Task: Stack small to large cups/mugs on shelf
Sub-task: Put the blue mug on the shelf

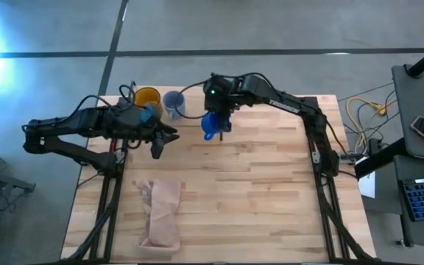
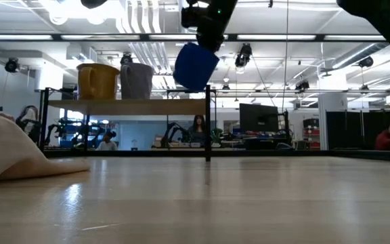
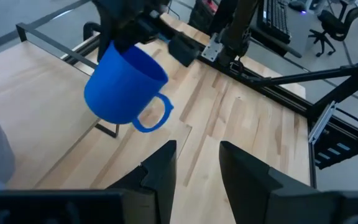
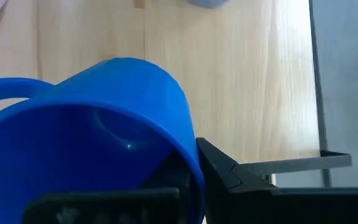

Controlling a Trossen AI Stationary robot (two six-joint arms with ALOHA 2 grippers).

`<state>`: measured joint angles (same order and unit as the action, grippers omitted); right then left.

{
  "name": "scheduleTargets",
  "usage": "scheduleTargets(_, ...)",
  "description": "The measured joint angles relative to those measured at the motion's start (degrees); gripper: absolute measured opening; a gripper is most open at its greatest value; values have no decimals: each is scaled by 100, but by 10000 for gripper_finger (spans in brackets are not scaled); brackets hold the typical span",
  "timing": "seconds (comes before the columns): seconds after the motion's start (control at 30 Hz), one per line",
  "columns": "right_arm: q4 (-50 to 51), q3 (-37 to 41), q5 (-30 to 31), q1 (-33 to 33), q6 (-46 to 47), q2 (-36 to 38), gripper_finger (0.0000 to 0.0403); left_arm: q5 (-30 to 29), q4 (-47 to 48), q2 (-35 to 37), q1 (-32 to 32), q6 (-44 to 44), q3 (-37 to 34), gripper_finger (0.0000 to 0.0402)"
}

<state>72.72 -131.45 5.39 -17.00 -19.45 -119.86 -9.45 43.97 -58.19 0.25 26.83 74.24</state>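
Blue mug (image 2: 195, 66) is up in the air, clear of everything, hanging tilted with its mouth tipped up toward the wrist and its base angled down. I'm holding it by the rim: the right gripper (image 1: 219, 118) has its fingers pinched hard on the mug wall, one inside and one outside, as the right wrist view shows. The handle (image 3: 152, 116) sticks out sideways, away from the shelf.

What matters now is where it sits against the shelf (image 2: 134, 105). In the low view the mug hangs at the end of the board by the black post (image 2: 208, 122), slightly above the level of the board, with the grey-blue mug (image 2: 137, 80) and the yellow-orange mug (image 2: 98, 80) standing side by side on the board. From above, the blue one is just beside the grey-blue one (image 1: 174, 103), on the table side and toward my right arm. So the way in is sideways and back over the board, and I judge the tilt needs levelling first.

My right arm reaches from its base across the table's far edge, wrist pointed down. The left gripper (image 1: 158, 140) hovers high near the shelf's front, fingers (image 3: 160, 171) parted, holding nothing, pointing at the blue mug.
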Motion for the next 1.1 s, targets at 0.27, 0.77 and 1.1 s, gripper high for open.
scheduleTargets(0.27, -245, 0, -250, -187, 327, 21, 9, -187, -30, 11, 0, 134, 0, 107)
scheduleTargets(0.77, 1024, -75, -1437, 866, 1394, -240, 9, 144, 100, -37, -3, 135, -425, 107)
scheduleTargets(1.1, 443, 123, -1439, 1174, 2101, -1132, 9, 589, 395, 256, -270, 158, -431, 107)
